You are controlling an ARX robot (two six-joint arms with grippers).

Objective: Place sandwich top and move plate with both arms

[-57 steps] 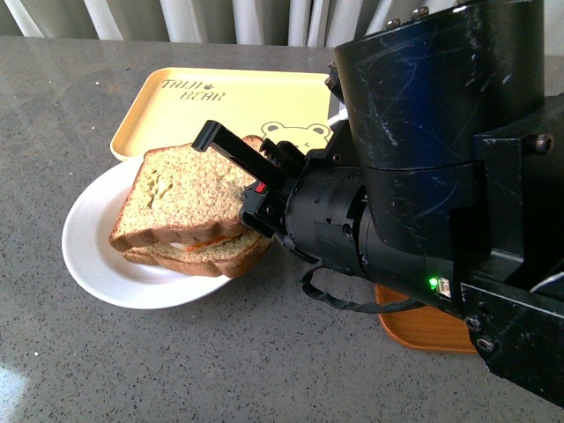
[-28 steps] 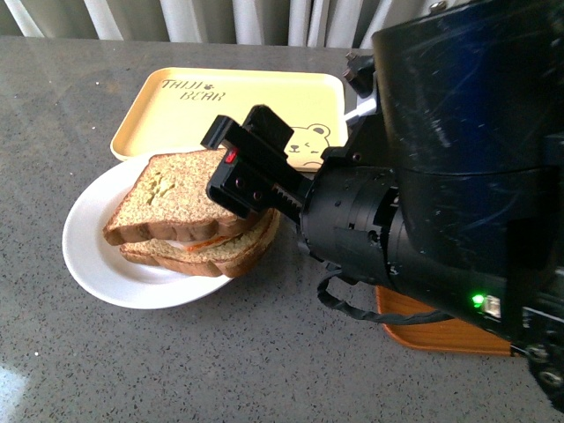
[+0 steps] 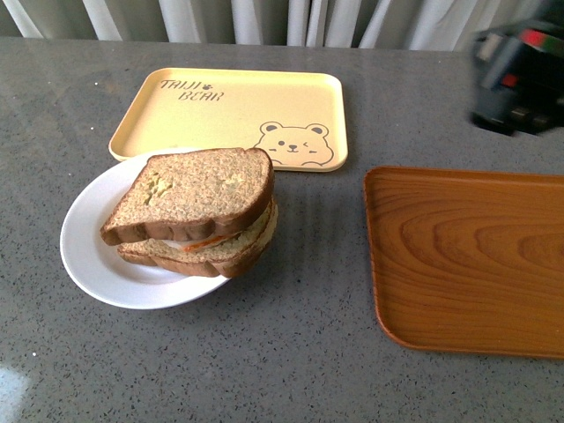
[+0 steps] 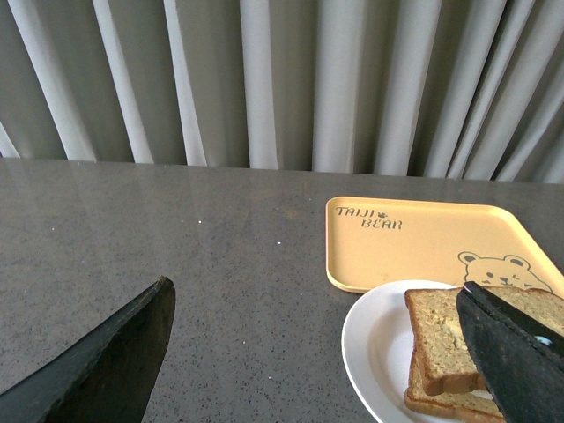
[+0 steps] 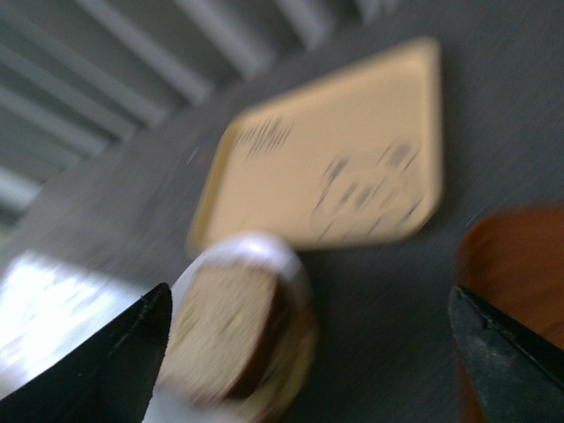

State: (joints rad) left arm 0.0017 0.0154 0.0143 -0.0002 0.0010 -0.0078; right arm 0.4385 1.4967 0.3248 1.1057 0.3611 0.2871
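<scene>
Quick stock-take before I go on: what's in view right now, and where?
Sandwich top: one, brown, on the lower slice.
Lower slice: one, brown, on the plate.
Plate: one, white, table's left, just in front of the yellow tray.
Yellow tray: one, bear print, bare.
Wooden tray: one, brown, right of the plate, bare.
Table: one, grey.
Curtain: pale grey, behind the table.
Left tool: black, open, holding nothing.
Right tool: black, open, holding nothing; blurred at the front view's far right.
</scene>
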